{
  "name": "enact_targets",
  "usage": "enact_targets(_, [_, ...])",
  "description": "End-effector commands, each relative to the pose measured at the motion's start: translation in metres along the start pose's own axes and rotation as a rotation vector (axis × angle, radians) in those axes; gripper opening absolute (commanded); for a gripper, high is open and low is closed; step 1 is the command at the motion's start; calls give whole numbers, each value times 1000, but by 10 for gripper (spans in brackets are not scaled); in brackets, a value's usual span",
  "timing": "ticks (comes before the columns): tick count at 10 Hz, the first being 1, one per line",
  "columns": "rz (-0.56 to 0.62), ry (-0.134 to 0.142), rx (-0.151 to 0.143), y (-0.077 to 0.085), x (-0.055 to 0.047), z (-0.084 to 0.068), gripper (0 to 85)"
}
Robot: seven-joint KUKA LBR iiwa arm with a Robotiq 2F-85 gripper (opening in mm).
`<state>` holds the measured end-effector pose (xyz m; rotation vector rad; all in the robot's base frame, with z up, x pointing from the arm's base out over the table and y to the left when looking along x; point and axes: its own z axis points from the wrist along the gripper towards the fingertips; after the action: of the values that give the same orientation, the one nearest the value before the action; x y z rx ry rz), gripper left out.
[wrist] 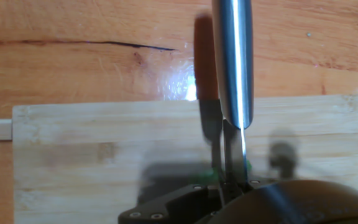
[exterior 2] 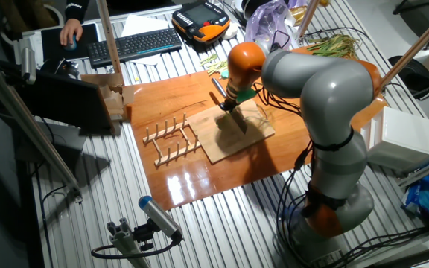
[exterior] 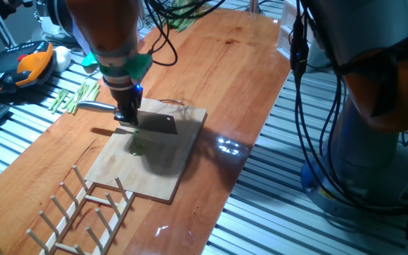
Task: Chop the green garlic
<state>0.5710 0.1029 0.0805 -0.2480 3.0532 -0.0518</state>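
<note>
My gripper (exterior: 127,117) is shut on a knife, with its steel handle (exterior: 94,106) pointing left and its dark blade (exterior: 159,125) on edge over the wooden cutting board (exterior: 168,166). The green garlic (exterior: 137,144) shows as tiny bright green bits on the board just below the blade. In the hand view the handle (wrist: 232,62) and the thin blade edge (wrist: 235,158) run down the frame, with green bits (wrist: 214,177) beside the blade above the board (wrist: 92,155). The other fixed view shows the gripper (exterior 2: 230,105) over the board (exterior 2: 229,145).
A bunch of pale green stalk sections (exterior: 72,98) lies left of the board. A wooden peg rack (exterior: 80,212) stands at the front. Leafy stalks (exterior 2: 335,46) lie at the far table end. A teach pendant (exterior: 21,67) and a white box (exterior 2: 404,134) sit off the table.
</note>
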Motion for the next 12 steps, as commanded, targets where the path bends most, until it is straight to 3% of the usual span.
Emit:
enact_targets(1, [-3, -7, 12, -1, 1, 2, 0])
enact_targets(6, [-9, -21, 11, -10, 14, 10, 0])
enact_targets(10, [-8, -32, 2, -8, 13, 23, 0])
enact_targets(12, [-5, -22, -13, -4, 8, 18, 0])
